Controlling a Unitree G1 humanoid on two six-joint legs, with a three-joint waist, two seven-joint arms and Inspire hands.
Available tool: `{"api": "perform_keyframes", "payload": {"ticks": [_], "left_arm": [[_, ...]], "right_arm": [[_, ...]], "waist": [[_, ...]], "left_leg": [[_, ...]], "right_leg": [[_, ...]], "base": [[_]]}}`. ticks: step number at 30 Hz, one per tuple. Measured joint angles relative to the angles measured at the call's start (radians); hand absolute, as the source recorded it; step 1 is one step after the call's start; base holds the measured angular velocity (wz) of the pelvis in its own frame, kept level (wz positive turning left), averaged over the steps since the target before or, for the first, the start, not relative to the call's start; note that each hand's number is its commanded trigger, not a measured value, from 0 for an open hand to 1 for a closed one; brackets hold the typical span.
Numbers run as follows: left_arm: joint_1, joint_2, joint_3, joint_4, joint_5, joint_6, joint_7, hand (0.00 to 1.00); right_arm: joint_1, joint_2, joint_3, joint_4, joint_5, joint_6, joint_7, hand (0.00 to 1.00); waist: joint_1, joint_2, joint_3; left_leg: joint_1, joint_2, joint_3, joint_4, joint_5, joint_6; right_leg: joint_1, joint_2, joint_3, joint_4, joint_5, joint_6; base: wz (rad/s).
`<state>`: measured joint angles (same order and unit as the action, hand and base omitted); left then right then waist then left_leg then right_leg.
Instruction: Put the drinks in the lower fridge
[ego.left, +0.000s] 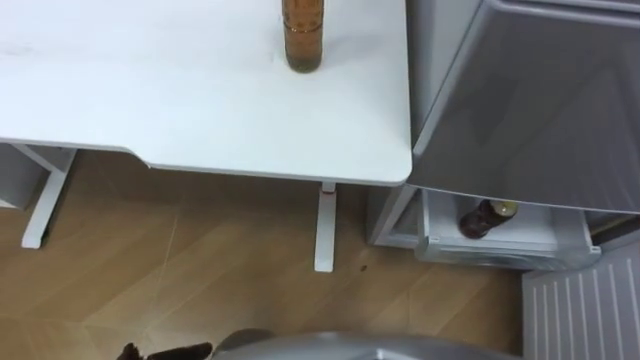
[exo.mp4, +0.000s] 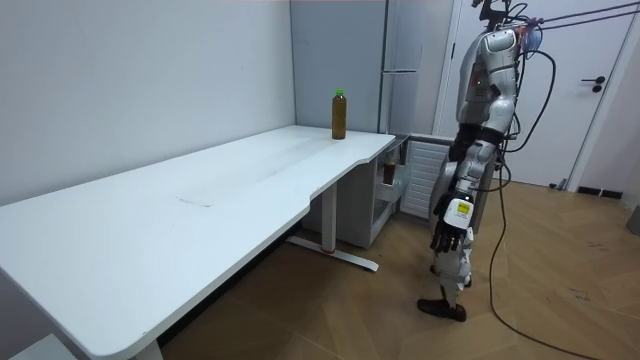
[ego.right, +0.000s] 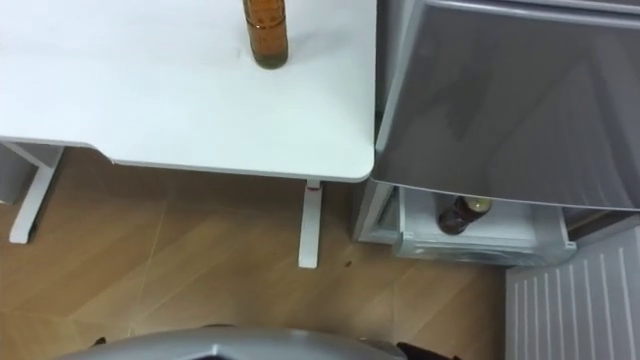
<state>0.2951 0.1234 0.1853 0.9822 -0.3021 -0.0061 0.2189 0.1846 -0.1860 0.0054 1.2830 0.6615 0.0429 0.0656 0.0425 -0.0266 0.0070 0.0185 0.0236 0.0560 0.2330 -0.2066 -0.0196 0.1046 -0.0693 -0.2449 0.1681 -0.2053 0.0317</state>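
Observation:
A brown drink bottle (ego.left: 303, 40) with a green cap (exo.mp4: 339, 92) stands upright near the far edge of the white table (ego.left: 200, 110), close to the fridge. A second brown bottle (ego.left: 487, 218) stands in the open lower fridge compartment (ego.left: 500, 245). I stand on the wooden floor a step back from the table's corner and the fridge. My left hand (exo.mp4: 450, 232) hangs at my side with relaxed fingers and holds nothing; its dark tips (ego.left: 165, 352) show at the bottom edge. A dark bit of my right hand (ego.right: 430, 354) shows at the bottom right.
The grey upper fridge door (ego.left: 540, 100) is closed. The white ribbed lower door (ego.left: 585, 300) stands swung open at the lower right. A white table leg (ego.left: 325, 225) stands just left of the fridge. A room door (exo.mp4: 600, 90) is behind me.

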Motion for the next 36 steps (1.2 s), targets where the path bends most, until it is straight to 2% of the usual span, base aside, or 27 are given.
{"api": "perform_keyframes", "payload": {"ticks": [4,5,6,8,11,13,14,15,16,19,22,26,29,34,36], "left_arm": [[0.007,-0.012,0.021,-0.059,-0.001,-0.029,0.060,0.00],[0.010,-0.020,0.034,-0.084,-0.001,-0.044,0.082,0.00],[0.008,-0.025,0.048,-0.099,0.002,-0.058,0.099,0.00],[0.001,-0.024,0.051,-0.104,0.011,-0.079,0.134,0.00],[0.019,-0.026,0.050,-0.225,0.028,-0.087,0.193,0.00],[0.037,-0.025,0.046,-0.355,0.035,-0.096,0.259,0.00],[0.041,-0.025,0.044,-0.381,0.035,-0.105,0.276,0.00],[0.045,-0.025,0.043,-0.420,0.043,-0.128,0.302,0.00],[0.044,-0.025,0.043,-0.437,0.066,-0.152,0.326,0.00],[0.046,-0.025,0.041,-0.485,0.080,-0.165,0.364,0.00],[0.032,-0.025,0.040,-0.520,0.081,-0.200,0.411,0.00],[0.018,-0.025,0.038,-0.535,0.086,-0.218,0.448,0.00],[0.011,-0.024,0.035,-0.568,0.176,-0.236,0.488,0.00],[0.011,-0.015,0.004,-0.733,0.234,-0.276,0.498,0.00],[0.008,0.006,-0.018,-0.776,0.265,-0.294,0.497,0.00]], "right_arm": [[-0.003,0.001,-0.010,0.000,-0.012,-0.021,0.001,0.00],[-0.001,0.001,-0.012,0.001,-0.022,-0.028,0.001,0.00],[-0.001,0.001,-0.027,0.002,-0.045,-0.031,0.002,0.00],[-0.004,0.000,-0.030,0.007,-0.077,-0.039,0.001,0.00],[-0.004,0.001,-0.031,0.004,-0.093,-0.043,0.003,0.00],[-0.004,0.003,-0.031,0.001,-0.094,-0.043,-0.001,0.00],[-0.004,0.003,-0.031,0.001,-0.094,-0.043,-0.004,0.00],[-0.004,0.003,-0.031,0.002,-0.097,-0.046,-0.012,0.00],[-0.004,0.003,-0.031,0.003,-0.100,-0.051,-0.019,0.00],[0.002,0.007,-0.031,0.002,-0.102,-0.065,-0.019,0.00],[0.001,0.015,-0.031,0.002,-0.120,-0.077,-0.015,0.00],[0.001,0.017,-0.029,0.003,-0.147,-0.087,0.002,0.00],[-0.001,0.018,-0.027,0.005,-0.158,-0.102,0.003,0.00],[-0.008,0.019,-0.026,0.004,-0.159,-0.120,0.013,0.00],[-0.008,0.019,-0.026,0.005,-0.160,-0.127,0.026,0.00]], "waist": [[-0.004,0.000,-0.0039],[-0.004,0.004,-0.0055],[-0.004,-0.001,-0.0046],[-0.005,-0.002,-0.0057],[-0.007,-0.005,-0.0050],[-0.005,-0.011,-0.0068],[-0.005,-0.012,-0.0074],[-0.005,-0.013,-0.0083],[-0.007,-0.013,-0.0086],[-0.008,-0.020,-0.0100],[-0.008,-0.029,-0.0106],[-0.008,-0.028,-0.0116],[-0.007,-0.028,-0.0104],[-0.006,-0.029,-0.0082],[-0.008,-0.029,-0.0078]], "left_leg": [[0.003,0.000,-0.002,0.000,0.000,0.000],[0.009,0.000,-0.004,0.000,0.000,0.000],[0.017,-0.001,-0.005,0.001,0.000,0.000],[0.025,-0.001,-0.006,0.002,-0.001,-0.001],[0.026,-0.001,-0.011,0.004,-0.002,-0.002],[0.027,-0.002,-0.015,0.003,-0.001,-0.002],[0.028,-0.002,-0.015,0.003,-0.001,-0.002],[0.031,-0.002,-0.014,0.002,-0.001,-0.002],[0.038,-0.002,-0.014,-0.001,-0.001,-0.002],[0.046,-0.002,-0.014,-0.003,-0.001,-0.002],[0.047,-0.003,-0.016,-0.005,-0.001,-0.002],[0.048,-0.004,-0.018,-0.007,-0.001,-0.003],[0.045,-0.004,-0.018,-0.009,-0.001,-0.003],[0.041,-0.004,-0.015,-0.010,-0.001,-0.003],[0.041,-0.004,-0.016,-0.010,-0.001,-0.003]], "right_leg": [[0.003,0.000,0.000,0.000,0.000,0.000],[0.011,0.000,-0.002,-0.001,0.000,0.000],[0.021,0.000,-0.004,-0.001,0.000,0.000],[0.029,0.000,-0.004,0.000,-0.002,0.001],[0.031,0.000,-0.004,-0.002,-0.007,0.001],[0.031,0.000,-0.004,0.001,-0.010,0.000],[0.032,0.000,-0.003,0.002,-0.010,0.000],[0.034,0.000,-0.002,0.002,-0.010,0.000],[0.039,0.000,-0.002,0.001,-0.010,0.000],[0.046,0.000,-0.001,0.000,-0.010,0.000],[0.050,0.000,-0.003,-0.001,-0.010,0.000],[0.050,0.001,-0.002,-0.002,-0.010,0.000],[0.047,0.001,0.000,-0.002,-0.010,0.000],[0.042,0.001,0.005,-0.002,-0.010,0.000],[0.042,0.001,0.007,-0.002,-0.010,0.000]], "base": [[0.00],[0.05],[0.04],[0.00],[0.04],[0.04],[0.00],[-0.03],[-0.04],[-0.02],[0.00],[0.01],[0.00],[-0.01],[0.00]]}}
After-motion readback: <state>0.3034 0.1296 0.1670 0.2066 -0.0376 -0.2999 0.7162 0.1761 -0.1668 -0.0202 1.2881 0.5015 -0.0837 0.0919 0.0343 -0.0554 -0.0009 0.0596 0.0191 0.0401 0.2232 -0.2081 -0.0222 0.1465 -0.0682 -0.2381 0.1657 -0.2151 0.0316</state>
